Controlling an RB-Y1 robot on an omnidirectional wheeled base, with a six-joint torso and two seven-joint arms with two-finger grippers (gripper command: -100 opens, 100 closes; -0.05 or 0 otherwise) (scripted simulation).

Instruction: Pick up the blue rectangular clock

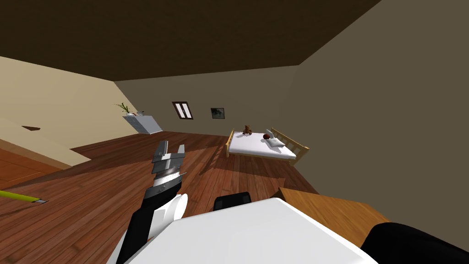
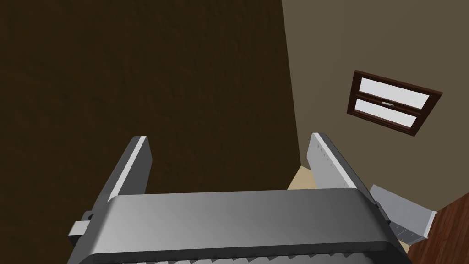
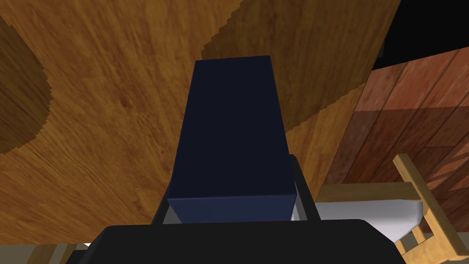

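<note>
A dark blue rectangular clock (image 3: 231,137) sits between the two fingers of my right gripper (image 3: 229,183), which is shut on its sides. One dark finger (image 3: 302,188) shows along the clock's edge. Behind the clock lies a wooden tabletop (image 3: 105,114); I cannot tell whether the clock touches it. The head view has that wooden table (image 1: 329,208) low at the right, beside my dark right arm (image 1: 407,243). My left gripper (image 1: 168,150) is raised over the floor left of centre, open and empty, its fingers (image 2: 133,169) standing wide apart.
A bed (image 1: 263,146) with a wooden frame, pillow, teddy bear and a red ball stands across the room. A grey dresser (image 1: 142,123) with a plant is at the far wall. Wooden floor (image 1: 91,192) lies between. The bed's corner (image 3: 412,201) shows past the table edge.
</note>
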